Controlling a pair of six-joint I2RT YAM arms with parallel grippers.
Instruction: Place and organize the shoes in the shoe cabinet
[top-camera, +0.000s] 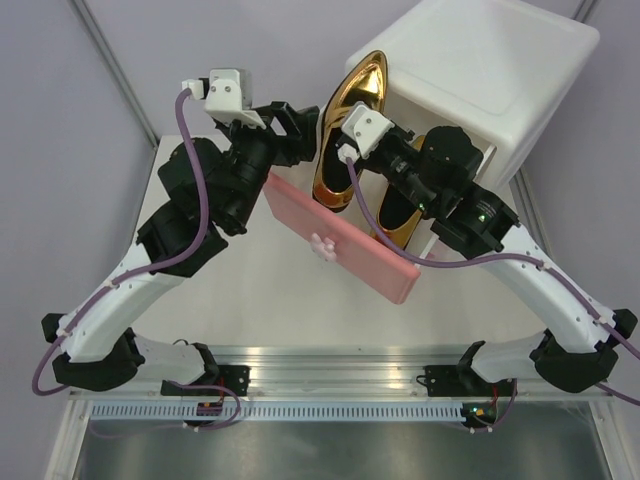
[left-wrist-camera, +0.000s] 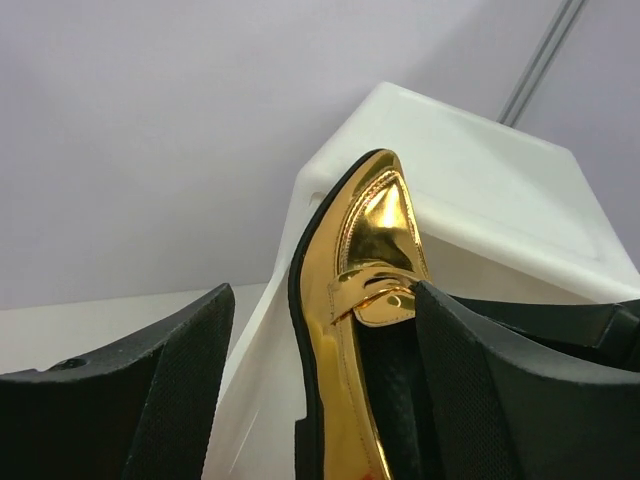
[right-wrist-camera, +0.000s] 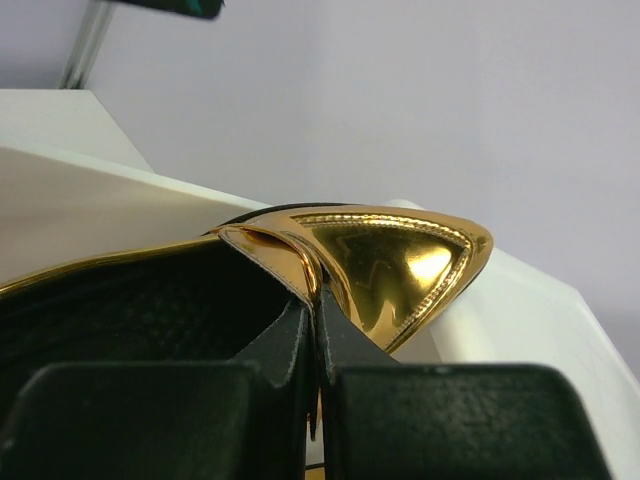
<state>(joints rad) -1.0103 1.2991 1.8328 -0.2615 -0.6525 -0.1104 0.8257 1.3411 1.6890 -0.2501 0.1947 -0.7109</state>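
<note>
Shoe, metallic gold, pointed, low-heeled (top-camera: 352, 100): held over the pulled-out pink drawer front (top-camera: 340, 240) of the white rounded plastic shoe cabinet (top-camera: 490, 70), toe toward the cabinet. Right gripper (right-wrist-camera: 318, 310) pinched tight on the rim of its upper. Left gripper (left-wrist-camera: 320, 300) spread wide, one finger either side of the shoe. Second gold shoe (top-camera: 398, 215) lies in the drawer, partly hidden by the right arm

The top camera looks down from above and behind the arm bases (top-camera: 205, 372), with the white cabinet (top-camera: 490, 75) far right. Both wrist cameras look up from very near a gold shoe (left-wrist-camera: 375, 225) toward that cabinet; all three views share both
</note>
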